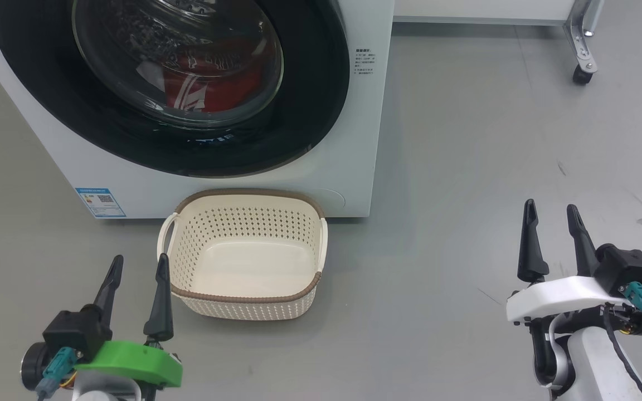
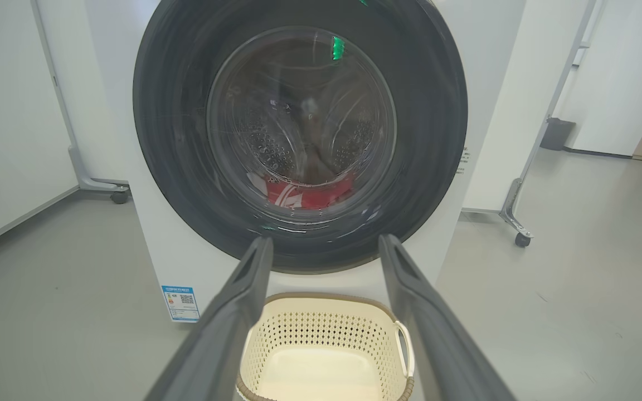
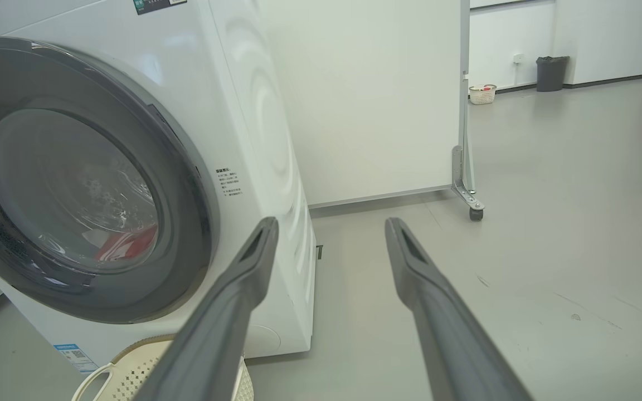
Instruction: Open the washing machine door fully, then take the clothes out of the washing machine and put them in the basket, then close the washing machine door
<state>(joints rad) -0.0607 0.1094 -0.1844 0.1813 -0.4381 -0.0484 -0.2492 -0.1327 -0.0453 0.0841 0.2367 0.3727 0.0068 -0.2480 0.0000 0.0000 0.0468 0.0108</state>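
While mouth-up, basket [image 1: 243, 306], long axis along washing machine [image 1: 349, 167] front.

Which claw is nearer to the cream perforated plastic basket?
Left. The left claw is close beside the cream perforated plastic basket, at its left corner; the right claw is far off to its right.

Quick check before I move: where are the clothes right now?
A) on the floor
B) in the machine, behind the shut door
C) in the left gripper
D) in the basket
B: the red clothes show through the glass of the shut door, and the basket holds nothing.
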